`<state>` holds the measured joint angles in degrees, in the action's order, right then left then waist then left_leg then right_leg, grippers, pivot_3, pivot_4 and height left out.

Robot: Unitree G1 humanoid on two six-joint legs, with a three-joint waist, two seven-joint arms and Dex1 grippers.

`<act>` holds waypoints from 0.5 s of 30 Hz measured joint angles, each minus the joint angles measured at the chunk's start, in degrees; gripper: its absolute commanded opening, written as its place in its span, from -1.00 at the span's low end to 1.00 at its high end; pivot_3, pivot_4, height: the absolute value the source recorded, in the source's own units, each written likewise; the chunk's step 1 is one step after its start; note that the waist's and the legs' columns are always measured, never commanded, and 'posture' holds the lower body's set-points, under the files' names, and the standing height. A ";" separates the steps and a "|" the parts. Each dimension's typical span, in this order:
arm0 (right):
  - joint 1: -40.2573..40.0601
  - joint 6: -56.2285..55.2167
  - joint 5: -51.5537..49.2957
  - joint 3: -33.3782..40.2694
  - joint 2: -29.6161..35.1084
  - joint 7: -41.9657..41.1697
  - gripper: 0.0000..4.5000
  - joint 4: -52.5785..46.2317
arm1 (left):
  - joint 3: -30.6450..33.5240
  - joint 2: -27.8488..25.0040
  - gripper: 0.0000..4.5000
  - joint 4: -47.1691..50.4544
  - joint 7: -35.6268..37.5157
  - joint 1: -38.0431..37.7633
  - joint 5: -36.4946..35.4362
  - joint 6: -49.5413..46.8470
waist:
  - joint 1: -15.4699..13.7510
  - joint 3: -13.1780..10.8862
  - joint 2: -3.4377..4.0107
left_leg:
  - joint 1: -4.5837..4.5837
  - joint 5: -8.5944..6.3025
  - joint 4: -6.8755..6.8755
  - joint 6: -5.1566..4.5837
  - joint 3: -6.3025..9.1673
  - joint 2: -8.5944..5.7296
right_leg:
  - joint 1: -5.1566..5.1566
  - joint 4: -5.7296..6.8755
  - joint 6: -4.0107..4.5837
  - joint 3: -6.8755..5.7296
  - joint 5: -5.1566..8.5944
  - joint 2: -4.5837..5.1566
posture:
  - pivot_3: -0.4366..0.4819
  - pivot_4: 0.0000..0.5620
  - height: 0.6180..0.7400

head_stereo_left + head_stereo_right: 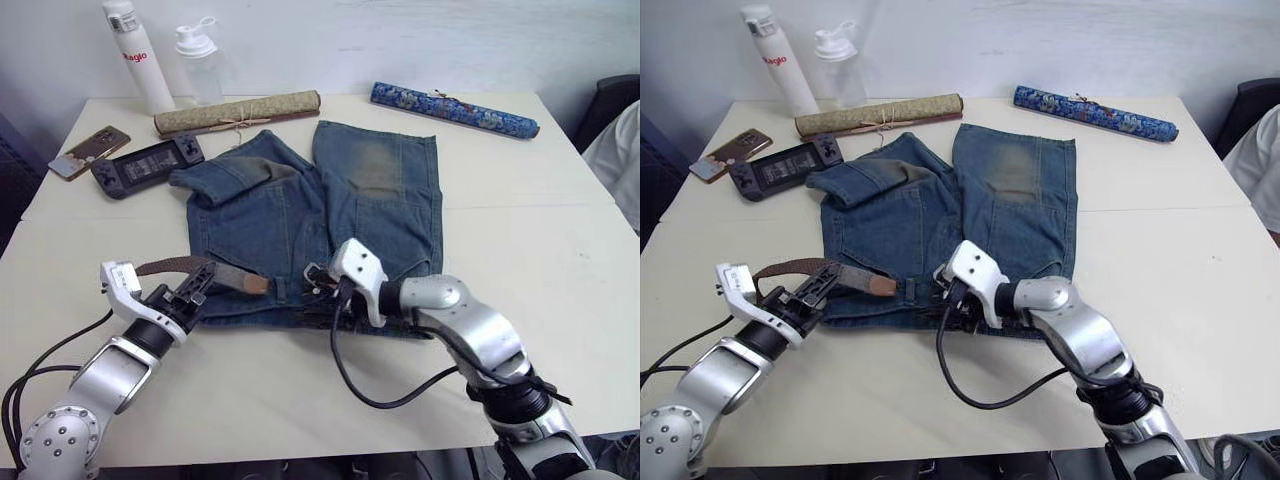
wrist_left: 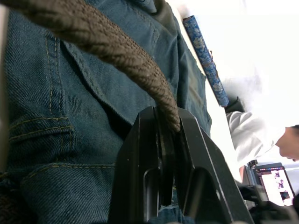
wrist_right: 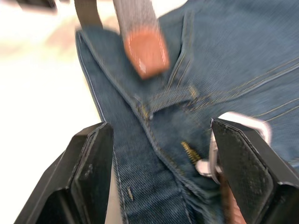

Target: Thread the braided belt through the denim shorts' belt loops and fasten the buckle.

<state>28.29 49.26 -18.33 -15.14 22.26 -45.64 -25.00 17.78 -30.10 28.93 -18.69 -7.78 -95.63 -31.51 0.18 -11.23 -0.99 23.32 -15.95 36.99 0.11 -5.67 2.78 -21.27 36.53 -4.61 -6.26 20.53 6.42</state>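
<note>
Left wrist view has the left pincer (image 2: 166, 140) pinching the braided belt (image 2: 117, 51), its coarse brown weave arching out from between the two black fingers over the denim. From the head camera, the denim shorts (image 1: 330, 220) lie flat on the pale desk (image 1: 520, 250), waistband toward the robot and the two wide legs pointing away, one with a yellowish worn patch. The belt's long axis runs roughly along the waistband: from the left pincer (image 1: 192, 290) the strap reaches toward the fly, ending in a smooth tan leather tip near the middle of the waistband. The right pincer (image 3: 159, 154) stands spread over the fly, and the square silver buckle (image 3: 243, 123) lies just beside one of its fingers, so the right arm is the nearer one to the buckle and the left to the strap. A belt loop (image 3: 170, 98), a short denim strip, sits just ahead of the tip, which probably has to slide on lengthwise toward the buckle.
</note>
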 measured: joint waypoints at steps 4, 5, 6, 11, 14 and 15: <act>-0.86 0.21 -3.76 3.51 2.52 -1.27 0.56 -1.74 | -0.91 0.94 -1.00 -0.23 -0.52 0.19 1.92 -0.30 | -0.05 0.00 -0.01 | 0.00 -0.01 0.03 -0.03 -0.03 -0.01 | 0.00 0.01 0.00 0.03 0.00 0.01 | -0.05 -0.47 0.63; -1.22 0.21 -4.48 4.24 2.90 -1.32 0.56 -1.89 | -1.14 1.12 -1.00 -0.24 -0.52 0.24 2.57 -0.53 | -0.05 0.00 -0.01 | 0.00 0.00 0.02 -0.04 -0.04 -0.01 | 0.00 0.01 0.00 0.03 0.00 0.01 | -0.05 -0.47 0.63; -1.47 0.21 -4.84 4.52 3.44 -1.32 0.56 -1.92 | -1.14 1.34 -1.00 -0.28 -0.52 0.24 2.89 -0.56 | -0.06 0.00 0.00 | 0.00 -0.01 0.02 -0.04 -0.05 -0.01 | 0.00 0.01 0.00 0.04 0.00 0.01 | -0.05 -0.47 0.63; -2.34 0.32 -6.60 6.45 5.03 -0.90 0.56 -2.18 | -1.39 3.38 -1.00 -0.82 -0.83 0.37 4.69 -0.70 | -0.05 0.00 0.00 | 0.00 0.00 0.01 -0.05 -0.09 0.00 | -0.04 0.02 0.00 0.07 0.00 0.00 | -0.05 -0.47 0.63; -3.32 0.84 -7.34 6.83 5.91 0.04 0.56 -3.13 | -3.17 5.80 -1.00 -2.72 -0.99 0.80 6.11 -0.96 | -0.11 0.00 0.00 | 0.00 0.00 0.05 -0.07 -0.13 -0.02 | -0.03 0.03 -0.01 0.10 -0.01 0.01 | -0.05 -0.47 0.63; -3.68 0.85 -7.55 6.82 5.96 0.26 0.56 -3.44 | -3.59 6.63 -1.00 -3.16 -1.05 0.82 6.46 -1.06 | -0.14 0.00 -0.01 | 0.00 0.00 0.06 -0.08 -0.12 -0.01 | -0.04 0.04 -0.02 0.10 -0.01 0.01 | -0.05 -0.47 0.63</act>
<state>24.61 50.11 -25.89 -8.32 28.22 -45.38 -28.44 14.19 -23.47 25.77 -19.75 -6.97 -89.17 -32.57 0.05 -11.23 -1.00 23.32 -15.95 37.05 0.02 -5.79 2.77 -21.31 36.56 -4.62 -6.17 20.52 6.43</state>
